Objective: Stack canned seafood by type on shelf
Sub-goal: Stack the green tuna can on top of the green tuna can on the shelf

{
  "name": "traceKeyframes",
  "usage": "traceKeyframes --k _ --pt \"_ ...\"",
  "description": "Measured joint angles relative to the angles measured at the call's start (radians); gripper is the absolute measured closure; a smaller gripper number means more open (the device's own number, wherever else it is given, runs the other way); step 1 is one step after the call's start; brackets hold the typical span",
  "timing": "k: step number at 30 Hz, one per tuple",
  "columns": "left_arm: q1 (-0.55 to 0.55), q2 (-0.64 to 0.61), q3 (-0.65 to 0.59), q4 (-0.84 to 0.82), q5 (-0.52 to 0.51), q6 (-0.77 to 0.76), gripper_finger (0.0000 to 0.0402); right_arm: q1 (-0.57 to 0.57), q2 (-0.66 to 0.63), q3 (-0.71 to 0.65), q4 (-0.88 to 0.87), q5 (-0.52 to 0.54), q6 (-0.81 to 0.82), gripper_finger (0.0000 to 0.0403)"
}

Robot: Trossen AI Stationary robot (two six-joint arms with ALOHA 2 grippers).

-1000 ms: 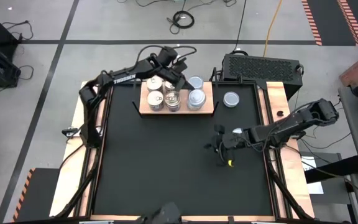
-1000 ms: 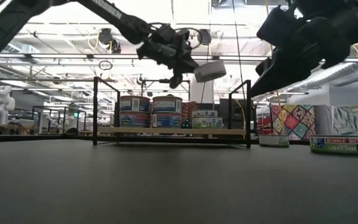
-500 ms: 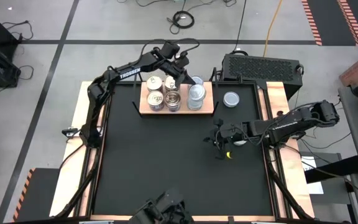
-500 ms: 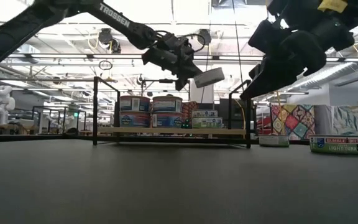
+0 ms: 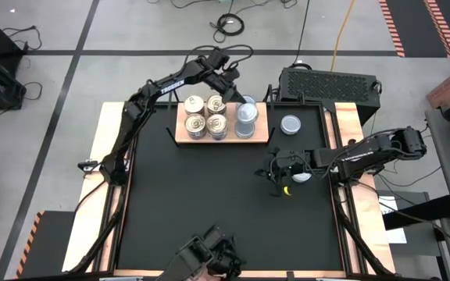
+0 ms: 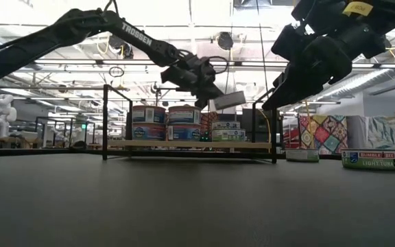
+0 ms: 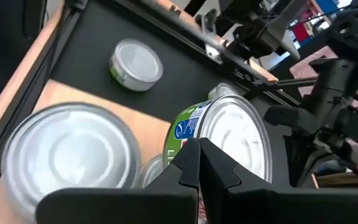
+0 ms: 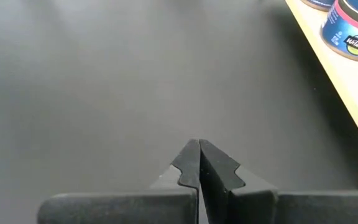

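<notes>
Nearest, over bare tabletop (image 5: pixel 209 195), the right claw (image 8: pixel 199 149) hangs with its fingers pressed together, holding nothing. Beyond it, two tins sit loose on the tabletop: a labelled tin (image 6: pixel 371 159) and a spare tin (image 5: pixel 291 123) just beside the shelf's right end.

Farther back is the shelf (image 5: pixel 258 139). It carries printed tins (image 5: pixel 205 115) stacked in two tiers on its left part and a silver stack (image 5: pixel 245 117) on its right part.

Farthest, the left claw (image 7: pixel 199 146) reaches over the shelf's far edge. Its fingers are drawn together on a tin (image 6: pixel 228 101), which hangs tilted, clear of the shelf and above the silver stack. Exactly how the tips bite it I cannot tell.

These tins look rigid, smooth-walled and probably dense for their size, so likely to slip in a shallow pinch. A hold square across the side wall would be surest. The tilted tin likely needs levelling before it goes down, or it may slide off.
</notes>
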Motion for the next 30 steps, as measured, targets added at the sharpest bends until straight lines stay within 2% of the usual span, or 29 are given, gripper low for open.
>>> traceKeyframes --k 6,11,14,30 --pt "-0.021 0.001 0.0 -0.077 -0.008 0.063 0.0401 0.0 0.0 0.0 0.0 0.0 0.0 0.0403" --pt "-0.047 0.0 0.0 -0.08 -0.093 0.126 0.0401 0.0 0.0 0.0 -0.001 0.0 0.0 0.0403" --pt "-0.049 0.0 0.0 -0.08 -0.109 0.159 0.0401 0.0 0.0 0.0 -0.001 0.0 0.001 0.0403" --pt "-0.045 0.041 -0.001 -0.11 -0.124 0.158 0.0402 0.0 0.0 0.0 -0.002 0.0 0.004 0.0403"
